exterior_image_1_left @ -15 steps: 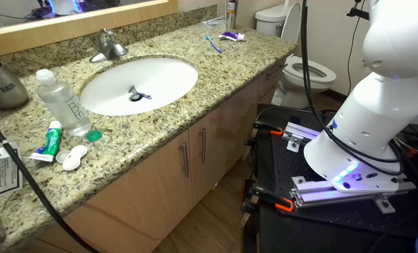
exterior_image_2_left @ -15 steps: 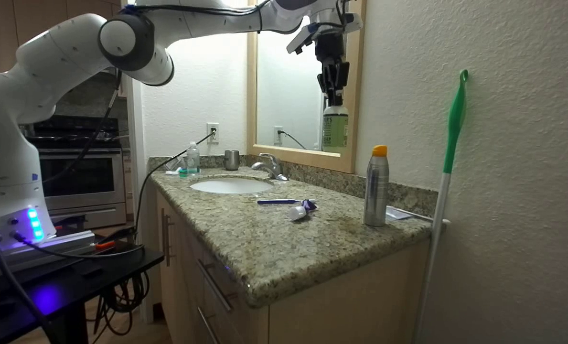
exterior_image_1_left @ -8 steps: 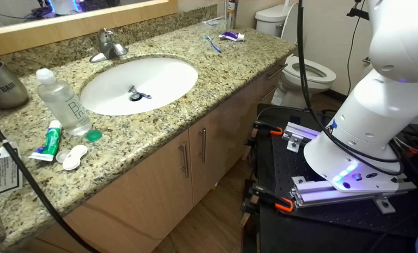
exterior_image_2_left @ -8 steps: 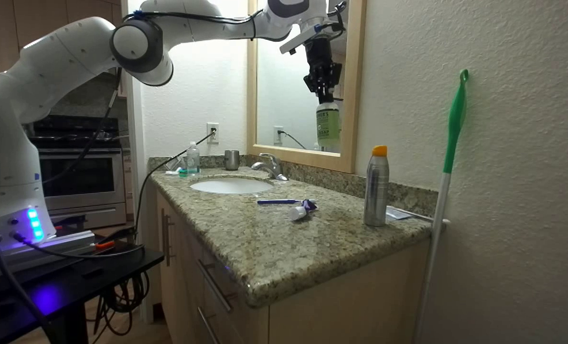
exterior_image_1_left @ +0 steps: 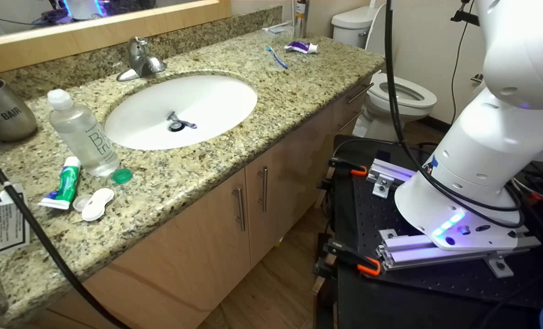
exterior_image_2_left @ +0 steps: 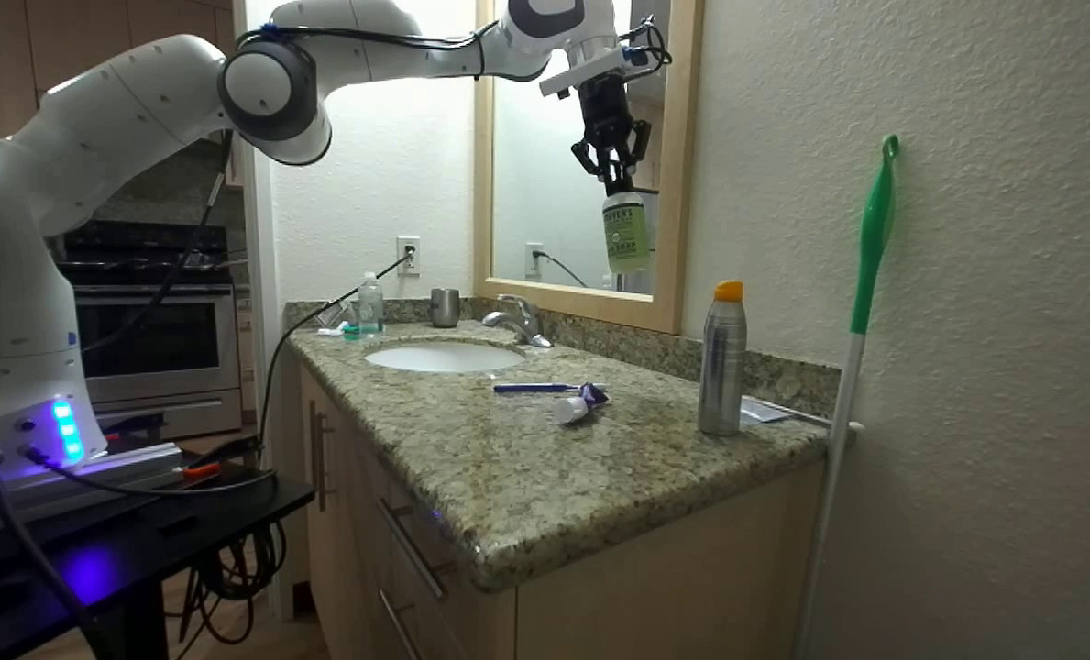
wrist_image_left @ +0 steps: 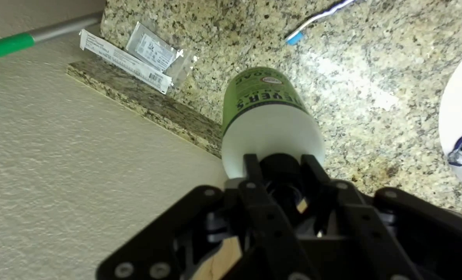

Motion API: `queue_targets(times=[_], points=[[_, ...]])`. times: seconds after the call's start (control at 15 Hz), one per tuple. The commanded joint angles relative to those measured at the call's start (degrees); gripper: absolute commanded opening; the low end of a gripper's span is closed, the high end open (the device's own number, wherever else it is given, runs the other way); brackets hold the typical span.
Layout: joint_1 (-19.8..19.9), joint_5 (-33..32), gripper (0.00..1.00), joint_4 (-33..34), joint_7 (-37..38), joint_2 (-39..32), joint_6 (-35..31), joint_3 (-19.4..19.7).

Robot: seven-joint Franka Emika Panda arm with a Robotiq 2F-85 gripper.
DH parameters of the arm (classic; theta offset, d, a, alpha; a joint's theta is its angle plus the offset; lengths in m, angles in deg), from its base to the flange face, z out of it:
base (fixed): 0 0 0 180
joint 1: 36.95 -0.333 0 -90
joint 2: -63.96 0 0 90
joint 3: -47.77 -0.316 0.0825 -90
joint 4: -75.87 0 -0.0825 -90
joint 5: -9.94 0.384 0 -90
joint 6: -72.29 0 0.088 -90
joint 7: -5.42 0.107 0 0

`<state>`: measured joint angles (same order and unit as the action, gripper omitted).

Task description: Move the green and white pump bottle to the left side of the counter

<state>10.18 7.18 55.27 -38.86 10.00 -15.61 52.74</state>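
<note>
The pump bottle [exterior_image_2_left: 626, 233] has a green label and a pale, whitish shoulder. It hangs slightly tilted in the air above the counter [exterior_image_2_left: 471, 440], in front of the mirror. My gripper [exterior_image_2_left: 616, 183] is shut on its dark neck or pump part. In the wrist view the bottle [wrist_image_left: 269, 128] points away from the gripper [wrist_image_left: 279, 160], with a fingertip on each side of the black top. The pump's spout is hidden among the fingers. The speckled counter also shows in an exterior view [exterior_image_1_left: 198, 167], where gripper and bottle are out of view.
A clear plastic bottle [exterior_image_1_left: 84, 137], a steel mug [exterior_image_1_left: 8, 109], a green tube [exterior_image_1_left: 67, 183] and a contact lens case [exterior_image_1_left: 97, 204] are at one end, beyond the sink [exterior_image_1_left: 225, 105] and faucet [exterior_image_1_left: 141, 61]. A spray can [exterior_image_2_left: 722, 367] and toothpaste [exterior_image_2_left: 581, 403] are at the opposite end.
My gripper has moved a little to the left with the bottle in an exterior view. It has turned, so the label faces that camera more and the bottle tilts slightly.
</note>
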Motion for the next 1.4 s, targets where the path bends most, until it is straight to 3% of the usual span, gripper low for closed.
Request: queue_targets(times=[0.0, 0.07, 0.13, 0.6, 1.0, 1.07, 1.33], points=[[-0.1, -0.1, 0.3, -1.5, 0.1, 0.8, -0.6, 0.0], [0.0, -0.1, 0.3, -1.6, 0.1, 0.6, -0.6, 0.0], [0.0, -0.1, 0.08, -1.6, 0.1, 0.5, -0.6, 0.0], [-5.5, -1.2, 0.08, -1.9, -18.5, 0.8, 0.0, -0.4], [-8.9, -2.1, 0.08, -1.0, -32.7, 0.3, -3.2, -0.1], [-8.4, -1.1, 0.3, -1.8, -28.5, 0.3, -1.5, 0.1], [-9.1, -1.1, 0.3, -1.8, -31.0, 0.3, -2.8, 0.1]])
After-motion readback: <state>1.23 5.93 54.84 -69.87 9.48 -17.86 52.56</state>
